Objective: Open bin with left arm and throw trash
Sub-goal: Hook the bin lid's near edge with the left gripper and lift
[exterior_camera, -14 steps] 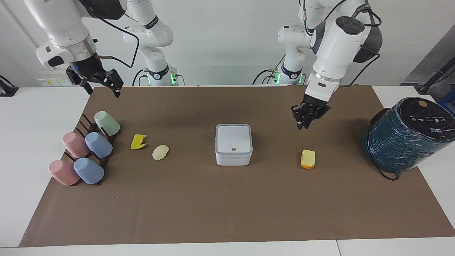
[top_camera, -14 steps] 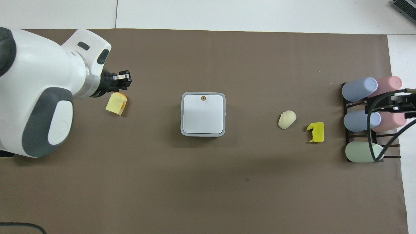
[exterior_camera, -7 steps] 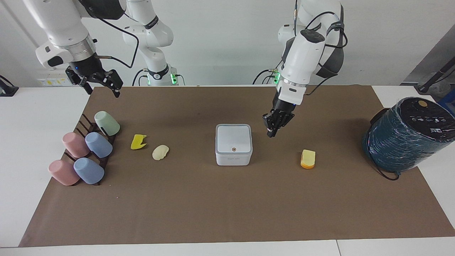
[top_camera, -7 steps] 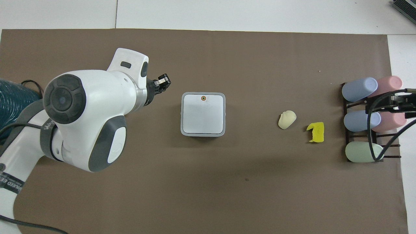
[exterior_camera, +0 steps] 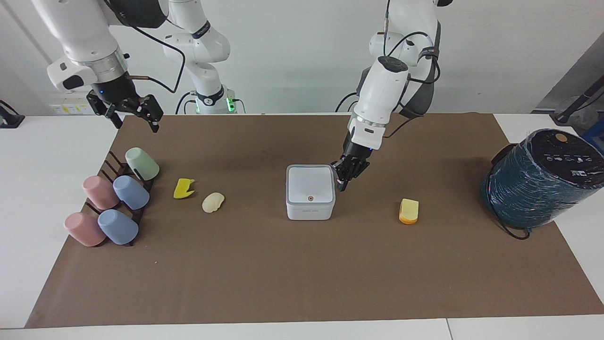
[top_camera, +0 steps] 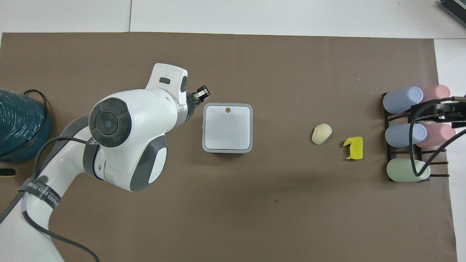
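The white bin [exterior_camera: 310, 189] stands mid-mat with its grey-rimmed lid shut and its round button [exterior_camera: 310, 198] at the lid's edge farthest from the robots; it also shows in the overhead view [top_camera: 227, 127]. My left gripper [exterior_camera: 343, 182] is shut and empty. It hangs well above the table near the bin's side toward the left arm's end, and also shows in the overhead view [top_camera: 202, 93]. The yellow-orange block [exterior_camera: 408, 210] lies toward the left arm's end, hidden by the arm in the overhead view. The jagged yellow scrap [exterior_camera: 183, 188] and cream oval [exterior_camera: 213, 202] lie toward the right arm's end. My right gripper [exterior_camera: 136, 120] waits open above the cup rack.
A dark rack of pastel cups [exterior_camera: 113, 198] stands at the right arm's end of the mat. A big teal wrapped cylinder [exterior_camera: 538, 179] with a cable stands at the left arm's end. The brown mat [exterior_camera: 302, 274] covers the table.
My left gripper has swung from above the yellow-orange block toward the bin and lowered a little. The right arm has barely moved.
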### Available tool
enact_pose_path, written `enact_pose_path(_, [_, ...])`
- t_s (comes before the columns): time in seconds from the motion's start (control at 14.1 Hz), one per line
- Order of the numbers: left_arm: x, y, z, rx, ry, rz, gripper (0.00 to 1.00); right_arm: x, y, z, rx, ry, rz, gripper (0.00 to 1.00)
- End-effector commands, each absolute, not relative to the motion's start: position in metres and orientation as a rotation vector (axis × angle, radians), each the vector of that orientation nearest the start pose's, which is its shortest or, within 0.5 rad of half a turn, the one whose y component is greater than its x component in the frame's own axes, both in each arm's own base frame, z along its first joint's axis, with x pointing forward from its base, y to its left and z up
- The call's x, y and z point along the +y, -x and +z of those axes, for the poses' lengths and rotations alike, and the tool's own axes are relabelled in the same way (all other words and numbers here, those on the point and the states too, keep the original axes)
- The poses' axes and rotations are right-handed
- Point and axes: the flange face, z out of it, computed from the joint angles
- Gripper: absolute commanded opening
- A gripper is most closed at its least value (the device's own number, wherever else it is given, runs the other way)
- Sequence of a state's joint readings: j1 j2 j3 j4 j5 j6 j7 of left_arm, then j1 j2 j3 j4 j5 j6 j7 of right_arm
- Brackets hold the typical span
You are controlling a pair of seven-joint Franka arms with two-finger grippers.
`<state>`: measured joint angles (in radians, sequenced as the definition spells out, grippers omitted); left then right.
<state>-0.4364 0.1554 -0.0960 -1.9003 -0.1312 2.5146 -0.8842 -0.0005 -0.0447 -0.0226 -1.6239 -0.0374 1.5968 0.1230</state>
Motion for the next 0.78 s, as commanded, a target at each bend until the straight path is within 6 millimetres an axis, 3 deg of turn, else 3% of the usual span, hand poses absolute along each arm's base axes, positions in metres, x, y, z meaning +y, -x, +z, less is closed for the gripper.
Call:
enact_pose_path(0.0, [-0.333,-0.541,0.458,-0.780,3.431,-0.493,0.01,-0.017,-0.539,0.624,0.207,3.184,-0.060,1.00])
enact_pose_path(0.36, [-0.367,-0.535,0.418,-0.785,3.450,-0.481,0.01,-0.015,-0.541,0.625,0.199,3.183,-0.087,1.00])
enact_pose_path(0.71, [-0.384,-0.520,0.404,-0.736,3.455,-0.436,0.01,-0.015,-0.541,0.621,0.203,3.181,-0.087,1.00])
